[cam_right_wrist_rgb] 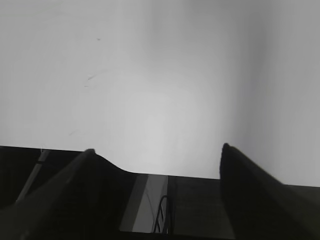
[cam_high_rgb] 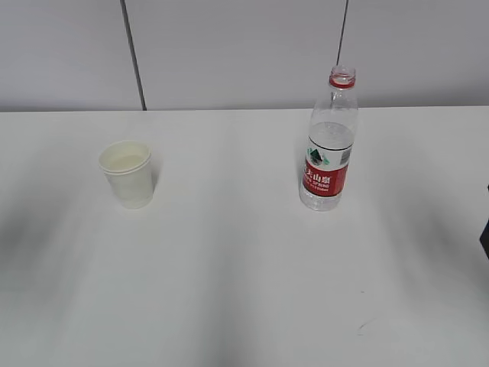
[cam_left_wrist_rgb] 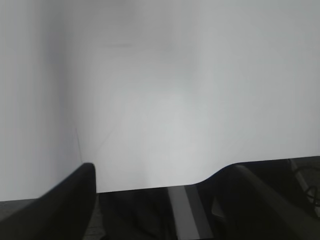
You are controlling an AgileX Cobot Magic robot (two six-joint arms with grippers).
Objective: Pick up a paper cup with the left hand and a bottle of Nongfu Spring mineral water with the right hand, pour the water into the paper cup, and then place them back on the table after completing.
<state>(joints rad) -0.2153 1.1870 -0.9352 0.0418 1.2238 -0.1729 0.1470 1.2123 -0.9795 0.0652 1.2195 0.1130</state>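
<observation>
A white paper cup (cam_high_rgb: 128, 174) stands upright on the white table (cam_high_rgb: 229, 267), left of centre. A clear Nongfu Spring bottle (cam_high_rgb: 330, 145) with a red label and a red neck ring stands upright at the right, uncapped, holding clear water (cam_high_rgb: 331, 131) up to its shoulder. Only a sliver of my right gripper shows in the exterior view. In the left wrist view my left gripper (cam_left_wrist_rgb: 162, 172) is open and empty over the table's near edge. In the right wrist view my right gripper (cam_right_wrist_rgb: 157, 152) is open and empty, also over the near edge. Neither wrist view shows the cup or the bottle.
A grey panelled wall (cam_high_rgb: 244, 46) rises behind the table's far edge. A dark sliver (cam_high_rgb: 485, 237) shows at the right border of the exterior view. Below the table edge, dark floor and cables (cam_right_wrist_rgb: 162, 217) show between the fingers.
</observation>
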